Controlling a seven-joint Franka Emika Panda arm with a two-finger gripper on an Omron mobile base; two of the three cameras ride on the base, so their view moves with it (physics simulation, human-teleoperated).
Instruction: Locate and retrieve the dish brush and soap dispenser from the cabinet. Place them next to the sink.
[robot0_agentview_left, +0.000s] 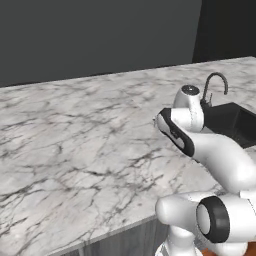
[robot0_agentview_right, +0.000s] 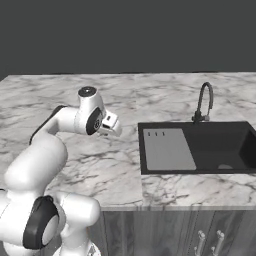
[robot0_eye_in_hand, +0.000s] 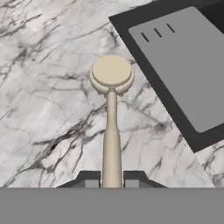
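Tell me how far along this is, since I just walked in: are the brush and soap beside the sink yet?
Partly. The brush is already out of the cabinet: the tool is shut on its handle and holds it over the marble counter, close to the sink and its grey draining section. Setting it down is left. No soap bottle stands by the sink, so that fetch looks undone.

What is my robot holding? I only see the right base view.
Observer: The brush. The hand is shut on its handle, seen from the hand view.
Child: Is it over the sink?
Observer: No. Its round head hangs over marble counter, just beside the sink.
Child: Which part of the sink is nearest?
Observer: The grey draining section, with three small slots near its corner.
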